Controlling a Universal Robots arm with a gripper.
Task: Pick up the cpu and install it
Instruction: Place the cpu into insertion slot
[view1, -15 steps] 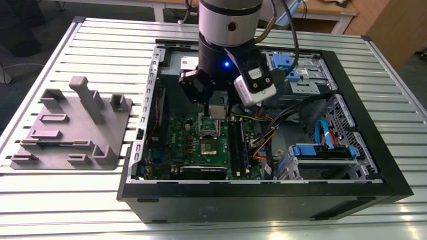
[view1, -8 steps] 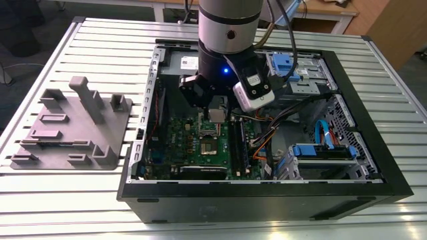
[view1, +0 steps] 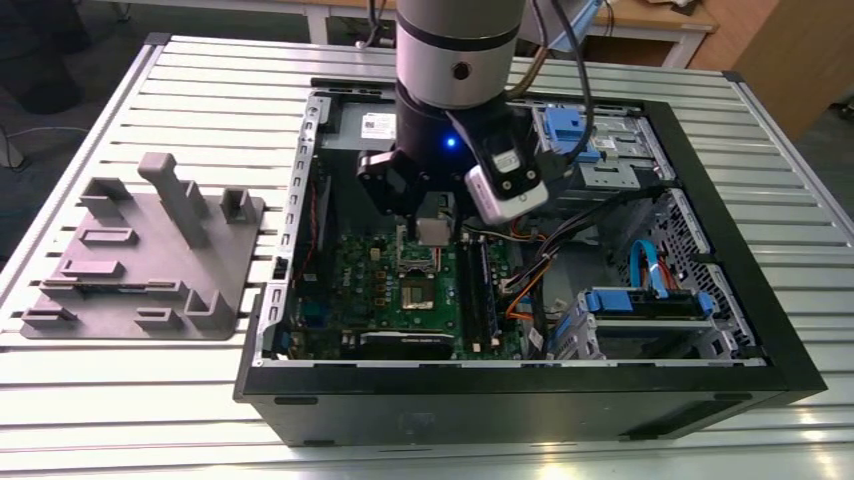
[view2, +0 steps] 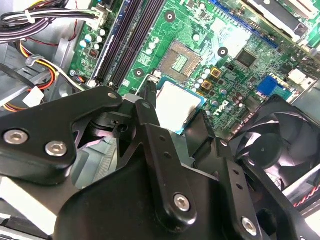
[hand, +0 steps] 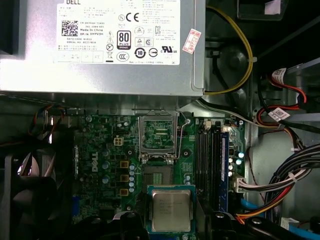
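The cpu (view2: 177, 106), a small square chip with a silvery top, is held by its edges between my gripper's black fingers (view2: 149, 95). My gripper (view1: 434, 232) is shut on it inside the open computer case, a little above the green circuit board (view1: 387, 310). In the first wrist view the cpu (hand: 171, 210) hangs level, just short of the bare socket (hand: 157, 178). The socket's metal frame (hand: 157, 135) is flipped up beyond the socket. The socket (view2: 180, 61) also lies bare in the second wrist view, apart from the chip.
A silver power supply (hand: 100, 45) borders the board. Memory slots (hand: 212, 160) and bundled cables (hand: 280, 190) run along one side, a black fan (view2: 280, 150) on the other. The grey plastic tray (view1: 147, 250) sits outside the case at the exterior view's left.
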